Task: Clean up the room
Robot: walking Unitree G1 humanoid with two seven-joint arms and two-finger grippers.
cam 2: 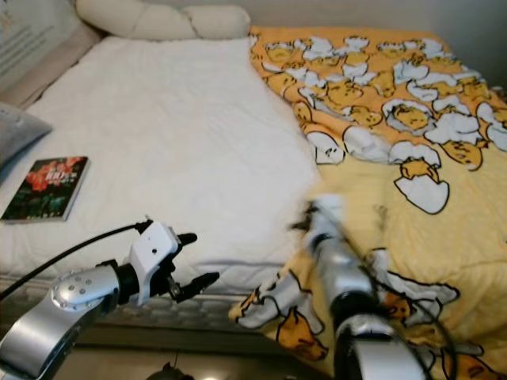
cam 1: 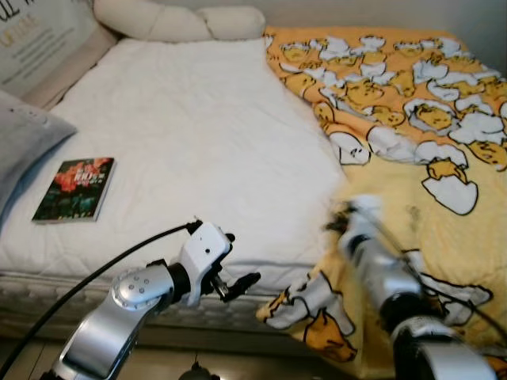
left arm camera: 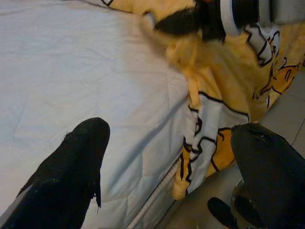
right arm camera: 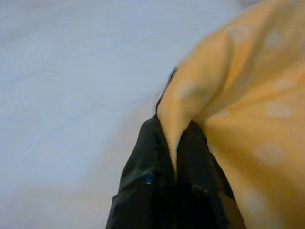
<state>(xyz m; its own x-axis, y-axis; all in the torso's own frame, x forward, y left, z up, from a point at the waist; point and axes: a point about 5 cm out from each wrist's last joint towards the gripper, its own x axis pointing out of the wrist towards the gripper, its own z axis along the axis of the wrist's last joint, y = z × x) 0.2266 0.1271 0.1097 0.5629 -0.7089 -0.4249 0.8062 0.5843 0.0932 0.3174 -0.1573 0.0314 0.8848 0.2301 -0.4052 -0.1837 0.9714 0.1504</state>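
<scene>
White sheet covers most of a bed whose right side carries a yellow quilt printed with cartoon eggs, bunched toward the robot's right and spilling over the near edge toward the floor. The right gripper has its two black fingers pressed together on a raised fold of the quilt at its inner edge, where yellow cloth meets bare sheet; the head views show that arm blurred. The left gripper hangs near the bed's front edge with fingers spread, holding nothing, the sheet and the quilt's hanging corner lying ahead of it. A book lies flat on the sheet by the robot's left, beside a grey pillow; a cream bolster sits at the head of the bed.

Judging by the pinch, the step in hand is drawing the quilt across the bare sheet — and the grip looks thin. Only a narrow ridge of cloth sits between the fingers, so a quick pull could slip it free. The weight hanging over the near edge may drag the quilt floorward instead. A one-point pull would likely bunch the cloth rather than spread it, and a long sweep could bury the book — leaving that item unsorted
</scene>
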